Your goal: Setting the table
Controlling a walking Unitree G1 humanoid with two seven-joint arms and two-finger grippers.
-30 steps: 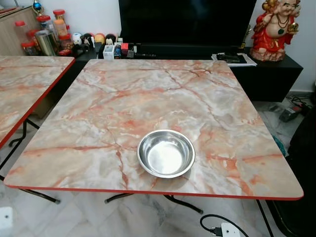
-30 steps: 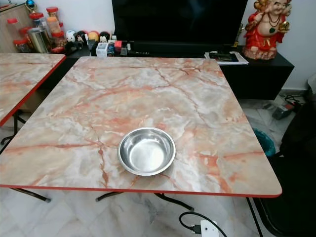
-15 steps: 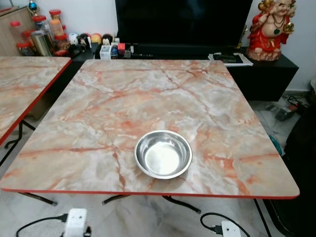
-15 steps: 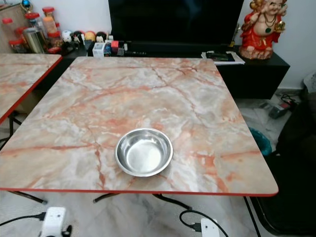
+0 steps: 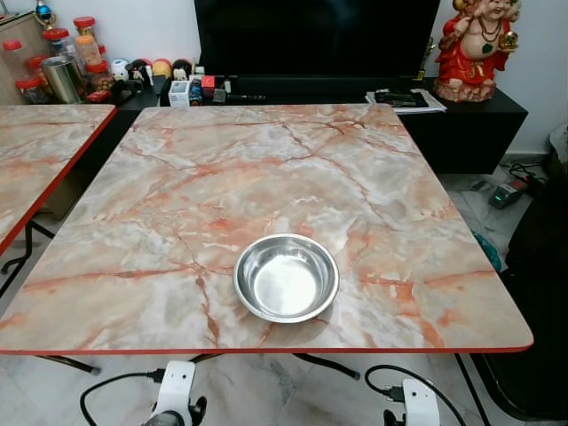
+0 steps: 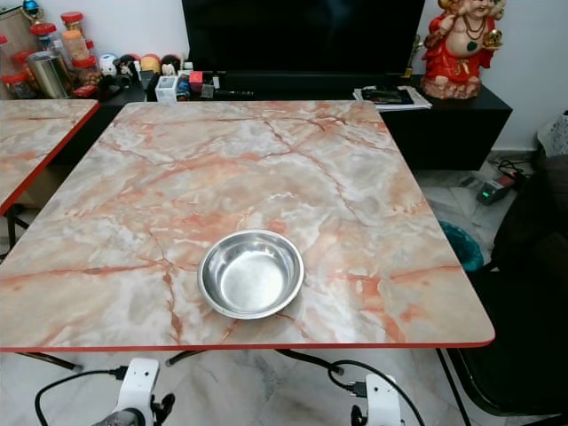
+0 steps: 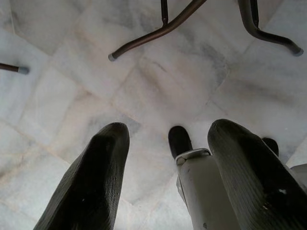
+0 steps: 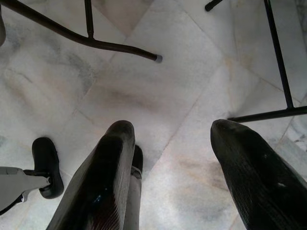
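A steel bowl (image 5: 286, 278) sits empty on the marble-patterned table (image 5: 266, 169), close to the near red-trimmed edge and a little right of its middle — nothing else lies on the top. A second table (image 5: 40, 155) of the same pattern stands just to the left, with a gap between the two. Beyond the far edge runs a low black cabinet (image 5: 470, 124) carrying a dark television (image 5: 315, 40), a red and gold figurine (image 5: 475, 49) at the right end, a stack of papers (image 5: 408, 98), and jars and small toys (image 5: 84, 67) at the left. Both arms hang low beneath the near edge. The left gripper (image 7: 168, 172) points down at the pale tiled floor (image 7: 158, 91) with its two black fingers spread and nothing between them; the right gripper (image 8: 172, 167) hangs likewise — fingers apart, empty — above the floor near the black table legs (image 8: 96, 43).
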